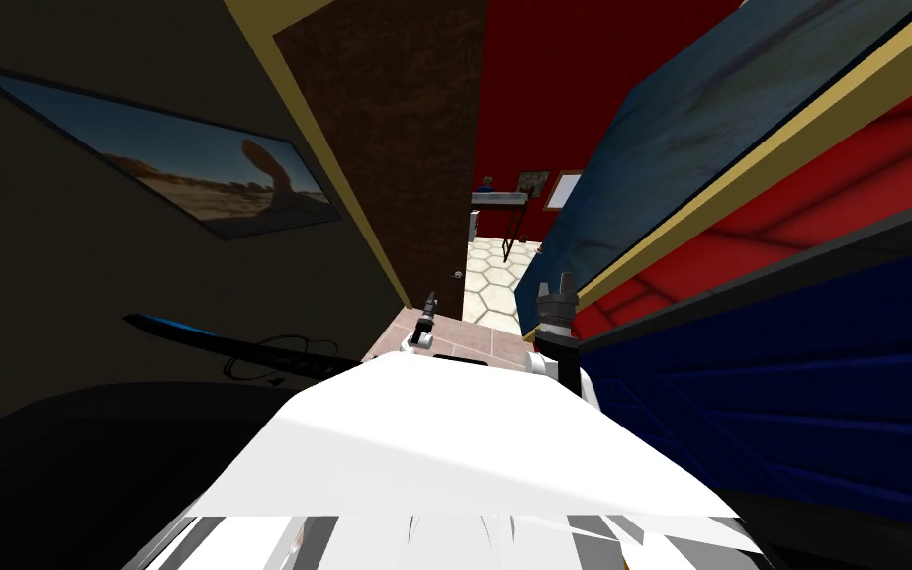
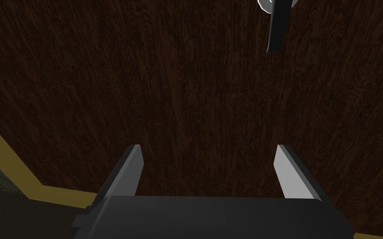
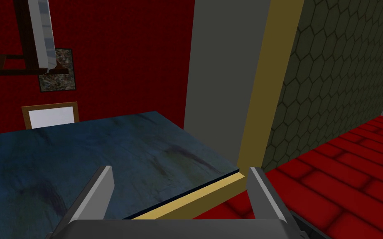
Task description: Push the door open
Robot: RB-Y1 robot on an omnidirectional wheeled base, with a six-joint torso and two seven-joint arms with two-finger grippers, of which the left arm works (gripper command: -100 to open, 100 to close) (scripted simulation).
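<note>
The left pincer (image 2: 208, 147), released with blades spread, faces the dark brown door (image 2: 178, 83) close ahead of its tips, handle (image 2: 276, 29) beyond them. The push seems about to begin, calling for a forward press. The door stands ajar, long axis upright, free edge toward the right pincer (image 3: 180, 169), also released.

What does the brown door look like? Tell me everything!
The brown door looks like dark, grainy wood, with a yellow frame along one side and a handle near its free edge. It stands partly open; a red room shows past it. My left gripper faces it, open; touching or not, I cannot tell.
</note>
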